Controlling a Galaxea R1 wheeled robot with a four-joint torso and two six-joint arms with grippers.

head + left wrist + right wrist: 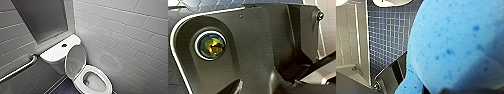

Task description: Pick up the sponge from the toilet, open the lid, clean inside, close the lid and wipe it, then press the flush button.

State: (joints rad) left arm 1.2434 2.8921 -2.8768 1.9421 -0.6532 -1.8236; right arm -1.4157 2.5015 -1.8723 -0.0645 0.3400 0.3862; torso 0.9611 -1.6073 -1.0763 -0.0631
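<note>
The white toilet (106, 78) stands in the corner in the head view, with its lid (76, 60) raised and leaning against the tank (56, 53). The seat ring is down and the bowl (93, 82) lies open. A dark round flush button (64, 45) sits on the tank top. The bright blue sponge (453, 45) looms very close in the right wrist view, above the tiled floor, and my right gripper is shut on it. The left wrist view looks at the robot's own dark body, with nothing held there.
A steel grab bar (20, 68) runs along the grey tiled wall to the left of the tank. White tiled wall closes in on the right of the toilet. Dark blue small-tiled floor (388, 37) lies below, and a flat grey panel sits above the tank.
</note>
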